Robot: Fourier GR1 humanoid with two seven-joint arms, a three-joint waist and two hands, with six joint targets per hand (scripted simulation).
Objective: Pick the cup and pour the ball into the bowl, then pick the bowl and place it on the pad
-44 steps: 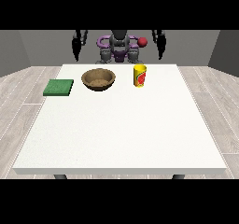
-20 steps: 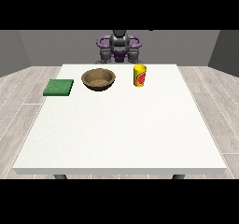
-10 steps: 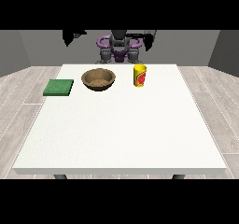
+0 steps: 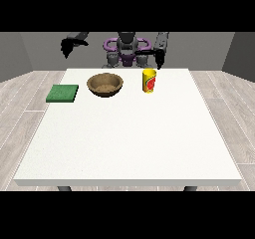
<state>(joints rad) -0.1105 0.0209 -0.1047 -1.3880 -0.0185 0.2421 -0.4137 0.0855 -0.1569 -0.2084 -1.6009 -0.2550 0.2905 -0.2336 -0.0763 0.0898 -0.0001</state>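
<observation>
The white desk (image 4: 129,133) carries three things, all in the far part near the robot (image 4: 127,49). The cup (image 4: 149,80) is yellow w/ a red mark on its side; it stands upright, a bit right of the desk centre line. The ball is not visible from this view, so I cannot tell if it is inside the cup. The bowl (image 4: 105,84) is brown and round, it stands just left of the cup, apart from it, not touching. The pad (image 4: 63,93) is green and flat, it lies near the left edge of the desk, well apart from the cup and near the bowl but w/ a gap between.

The robot hand at the view's right (image 4: 159,56) hangs above the far edge of the desk, just behind and above the cup, pointing down. It does not touch the cup and it holds nothing. Its fingers look straight, but they are small, so how wide it is I cannot say for sure.

The robot hand at the view's left (image 4: 67,46) is raised, off the desk, beyond its far left corner, above the pad's side. It holds nothing; whether its fingers are wide or narrow, I cannot tell.
</observation>
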